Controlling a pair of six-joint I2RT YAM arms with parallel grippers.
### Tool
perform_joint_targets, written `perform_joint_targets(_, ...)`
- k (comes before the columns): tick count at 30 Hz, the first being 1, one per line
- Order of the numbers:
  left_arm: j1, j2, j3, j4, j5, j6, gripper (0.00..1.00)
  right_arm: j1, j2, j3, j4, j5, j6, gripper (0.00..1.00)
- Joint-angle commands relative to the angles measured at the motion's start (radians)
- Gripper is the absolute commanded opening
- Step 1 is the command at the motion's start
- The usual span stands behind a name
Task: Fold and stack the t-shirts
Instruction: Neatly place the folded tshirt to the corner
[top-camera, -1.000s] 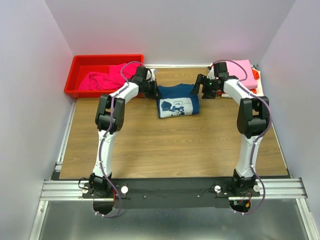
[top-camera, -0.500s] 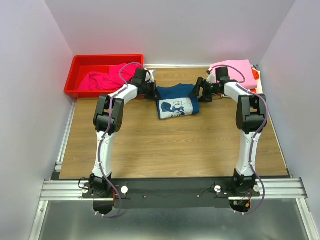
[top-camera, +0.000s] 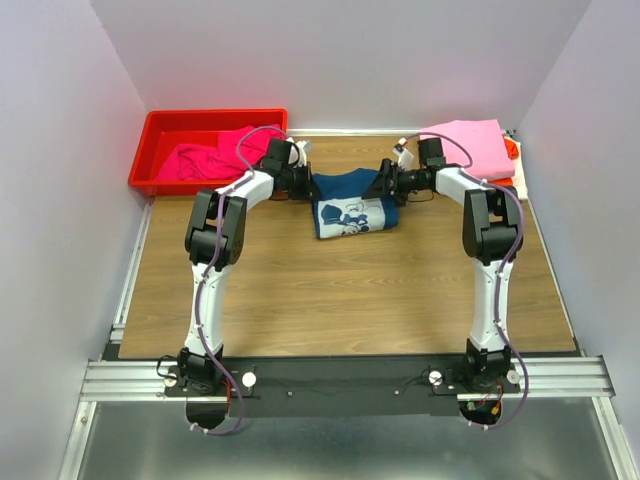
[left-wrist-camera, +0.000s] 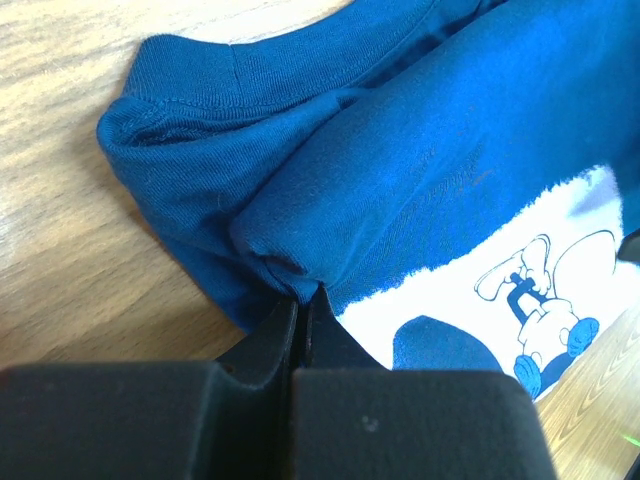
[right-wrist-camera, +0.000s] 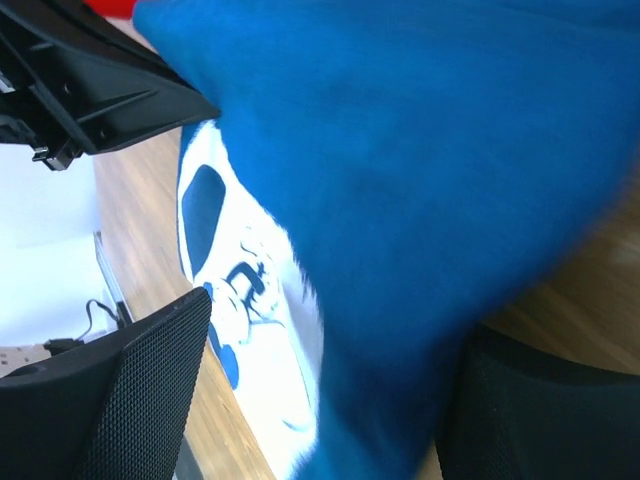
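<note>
Navy t-shirt (left-wrist-camera: 400, 150), soft ribbed-collar cotton, bunches in the pinched left claw (left-wrist-camera: 300, 305).

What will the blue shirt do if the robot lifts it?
It will probably flop and sag: the blue shirt bunches in soft folds where the left gripper pinches it. It looks thin and light, so its fold may slip open.

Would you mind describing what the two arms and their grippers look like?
Both the left arm and right arm have white links joined by bulky black joints, and a thin purple cable loops along each. The left gripper has smooth black fingers; the right gripper has black fingers with finely dotted pads.
</note>
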Motion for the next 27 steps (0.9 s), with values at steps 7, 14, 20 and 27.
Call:
perform_joint_targets(7,0.001,0.024,-0.08,-0.079,0.016,0.042,0.0,0.057,0.127,0.034,-0.074,0.162,-0.013,0.51)
perform_joint_targets(14,0.011,-0.032,-0.071,-0.052,0.016,0.031,0.24,0.056,0.06,0.088,-0.089,0.314,-0.01,0.0)
perform_joint_targets(20,0.03,-0.08,-0.08,-0.082,0.019,0.04,0.26,0.042,0.009,0.215,-0.222,0.461,-0.105,0.0)
perform_joint_targets(27,0.047,-0.109,-0.123,-0.09,0.006,0.057,0.27,0.024,0.041,0.448,-0.408,0.727,-0.273,0.0)
